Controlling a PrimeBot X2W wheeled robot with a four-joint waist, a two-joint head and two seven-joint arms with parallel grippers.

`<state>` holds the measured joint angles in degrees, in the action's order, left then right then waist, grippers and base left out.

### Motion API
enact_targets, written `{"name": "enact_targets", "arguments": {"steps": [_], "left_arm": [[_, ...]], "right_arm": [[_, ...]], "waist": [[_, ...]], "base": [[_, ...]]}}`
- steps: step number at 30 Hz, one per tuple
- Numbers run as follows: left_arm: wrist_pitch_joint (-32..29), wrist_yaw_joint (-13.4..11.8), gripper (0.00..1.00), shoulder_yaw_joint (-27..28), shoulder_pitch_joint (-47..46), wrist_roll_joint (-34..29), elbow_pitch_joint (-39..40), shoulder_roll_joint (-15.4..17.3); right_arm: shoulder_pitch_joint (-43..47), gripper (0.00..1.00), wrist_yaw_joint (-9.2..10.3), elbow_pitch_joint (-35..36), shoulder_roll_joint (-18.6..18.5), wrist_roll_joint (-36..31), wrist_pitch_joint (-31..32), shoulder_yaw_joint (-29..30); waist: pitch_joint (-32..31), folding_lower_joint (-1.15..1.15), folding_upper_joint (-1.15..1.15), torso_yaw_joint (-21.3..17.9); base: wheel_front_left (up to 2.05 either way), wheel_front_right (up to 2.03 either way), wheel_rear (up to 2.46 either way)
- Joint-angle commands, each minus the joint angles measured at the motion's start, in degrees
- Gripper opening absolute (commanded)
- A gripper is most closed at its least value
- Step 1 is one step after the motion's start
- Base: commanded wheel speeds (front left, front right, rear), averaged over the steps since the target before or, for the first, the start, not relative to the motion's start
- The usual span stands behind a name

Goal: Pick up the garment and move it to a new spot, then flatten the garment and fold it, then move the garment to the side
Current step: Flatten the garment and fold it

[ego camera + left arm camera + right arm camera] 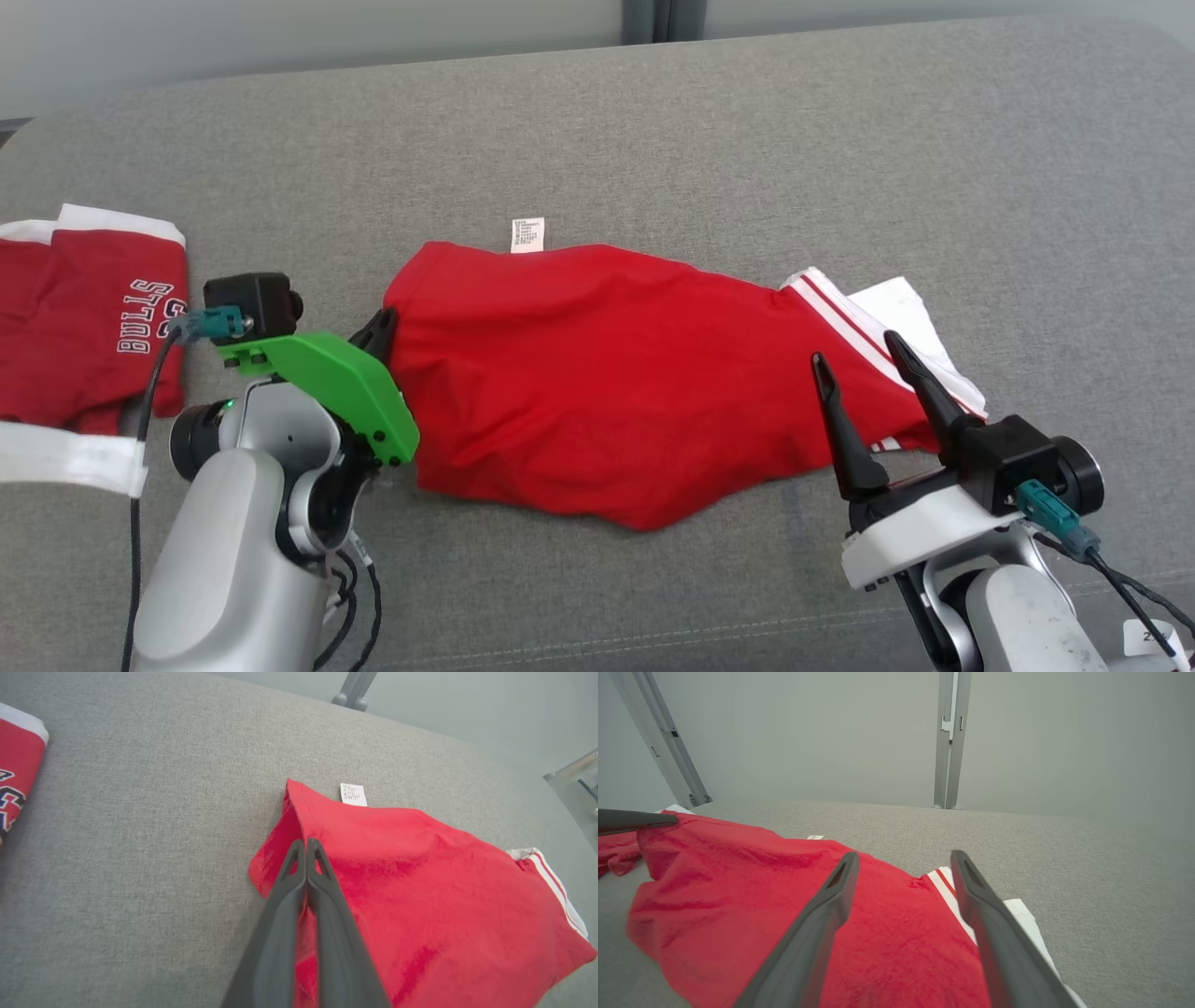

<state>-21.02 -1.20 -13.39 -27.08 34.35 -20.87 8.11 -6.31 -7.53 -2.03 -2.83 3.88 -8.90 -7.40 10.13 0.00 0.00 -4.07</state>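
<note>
The garment point(607, 373) is a red piece with white-striped trim at its right end, lying spread on the grey cushioned surface point(653, 131). My left gripper point(381, 327) is at its left edge, shut on a pinch of the red cloth; in the left wrist view the fingers point(306, 842) are pressed together with the garment point(420, 882) ridged up around them. My right gripper point(859, 359) hovers open over the striped right end. From the right wrist, its gripper point(903, 858) has spread jaws above the garment point(761, 905), with nothing between them.
A second red garment point(84, 317) with white lettering and white trim lies at the far left, also at the left wrist view's edge point(18, 756). A white care label point(527, 235) pokes out at the garment's far edge. Metal frame posts point(950, 742) stand behind the surface.
</note>
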Motion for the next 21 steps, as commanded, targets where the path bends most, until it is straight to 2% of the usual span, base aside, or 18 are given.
{"name": "enact_targets", "arguments": {"steps": [1, 6, 8, 10, 15, 21], "left_arm": [[-0.6, -0.6, 0.00, 0.2, 2.6, 0.4, 2.8, 0.8], [-3.9, -3.5, 0.00, 1.0, 13.1, 2.1, 18.2, 2.1], [-4.3, -4.1, 0.00, 1.2, 15.1, 2.4, 20.8, 2.4], [-5.5, -6.0, 0.00, 1.8, 20.5, 3.1, 26.3, 2.7], [-6.9, -8.6, 0.00, 2.5, 27.0, 3.6, 30.6, 2.9], [-6.4, -10.1, 0.00, 2.6, 31.0, 2.6, 30.2, 3.2]], "right_arm": [[0.5, 1.00, 0.08, 0.3, -0.1, -0.1, 0.1, 0.2], [1.1, 1.00, 0.08, 0.8, -0.1, -0.4, 0.6, 0.7], [1.1, 1.00, 0.08, 0.9, -0.1, -0.4, 0.6, 0.8], [1.1, 1.00, 0.08, 1.0, -0.1, -0.5, 0.8, 0.8], [0.9, 1.00, 0.08, 1.0, -0.1, -0.8, 1.0, 0.8], [0.5, 1.00, 0.08, 0.9, -0.1, -1.0, 1.2, 0.5]], "waist": [[-0.5, 0.00, 0.00, 1.0], [-0.4, 0.00, 0.00, 2.4], [-0.4, 0.00, 0.00, 2.7], [-0.2, 0.00, 0.00, 3.4], [-0.2, 0.00, 0.00, 4.0], [-0.1, 0.00, 0.00, 4.4]], "base": [[0.00, 0.00, 0.00], [0.00, 0.00, 0.00], [0.00, 0.00, 0.00], [0.00, 0.00, 0.00], [0.00, 0.00, 0.00], [0.00, 0.00, 0.00]]}}
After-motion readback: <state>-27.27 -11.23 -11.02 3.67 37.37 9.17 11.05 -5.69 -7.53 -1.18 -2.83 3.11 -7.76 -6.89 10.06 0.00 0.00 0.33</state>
